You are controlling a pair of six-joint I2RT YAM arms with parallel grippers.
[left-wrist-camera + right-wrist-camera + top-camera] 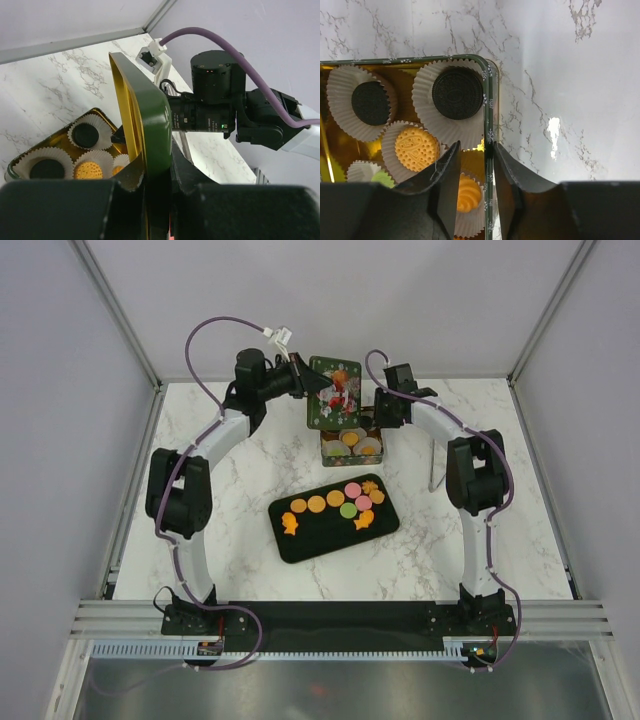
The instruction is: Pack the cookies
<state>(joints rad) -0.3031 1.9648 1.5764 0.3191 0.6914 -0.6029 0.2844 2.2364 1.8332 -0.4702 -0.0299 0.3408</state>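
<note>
Inside gold tin, cookies in paper liners, lid tilted open

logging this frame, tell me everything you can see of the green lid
The lid is a rounded-corner rectangle that looks like metal: dark green outside with a colourful printed top, shiny gold inside, with a shallow rim. It is off the open tin, raised on edge just behind it, pinched at one side by the left gripper. Whether it touches the tin is unclear.
</note>
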